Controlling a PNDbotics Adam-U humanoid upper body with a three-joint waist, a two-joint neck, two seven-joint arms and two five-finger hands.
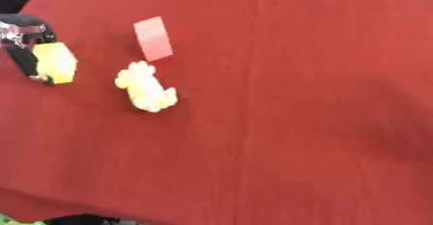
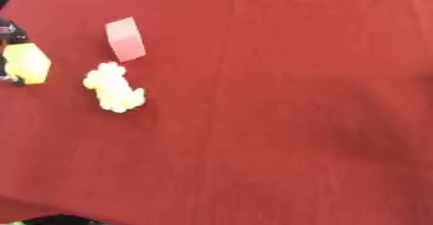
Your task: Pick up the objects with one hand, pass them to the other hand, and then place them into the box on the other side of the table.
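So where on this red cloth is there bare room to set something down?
The whole stretch right of the pink block and pale yellow lumpy object is bare red cloth, and so is the near strip below them. The upper left is crowded: the left hand is at the yellow block.

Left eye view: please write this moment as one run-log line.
left hand: fingers on yellow block | pink block, pale yellow toy: on red cloth

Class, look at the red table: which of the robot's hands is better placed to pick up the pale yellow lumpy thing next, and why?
Probably the left. The left hand is at the table's left edge, already on a yellow block, and the lumpy thing lies near it, below a pink block. The right hand shows in neither view.
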